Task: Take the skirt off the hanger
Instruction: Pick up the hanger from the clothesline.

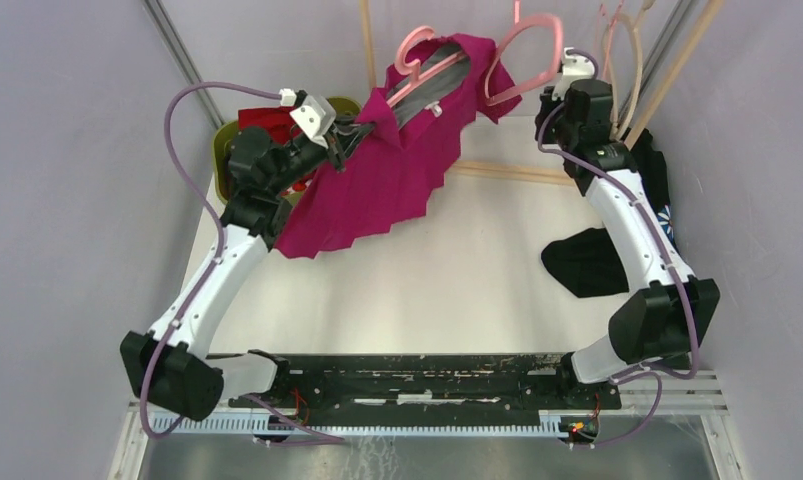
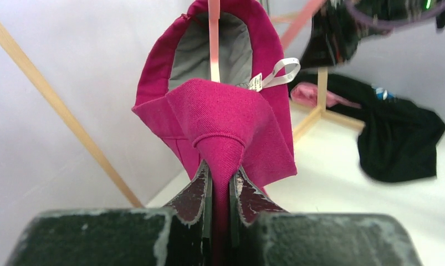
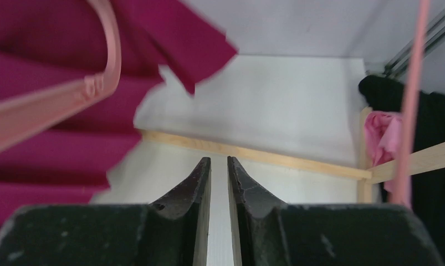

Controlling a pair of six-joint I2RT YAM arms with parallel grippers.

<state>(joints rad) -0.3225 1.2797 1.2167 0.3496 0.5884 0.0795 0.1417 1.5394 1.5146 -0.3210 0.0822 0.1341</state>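
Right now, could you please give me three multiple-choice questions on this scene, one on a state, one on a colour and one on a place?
1. The left gripper is: A. open; B. shut on the skirt; C. shut on a cable.
2. The skirt is: A. blue; B. yellow; C. magenta.
3. The black garment lies: A. on the table by the right arm; B. in a drawer; C. over the left gripper.

Answers:
1 B: the left wrist view shows skirt fabric pinched between the fingers.
2 C: it is magenta in every view.
3 A: the top view shows it there.
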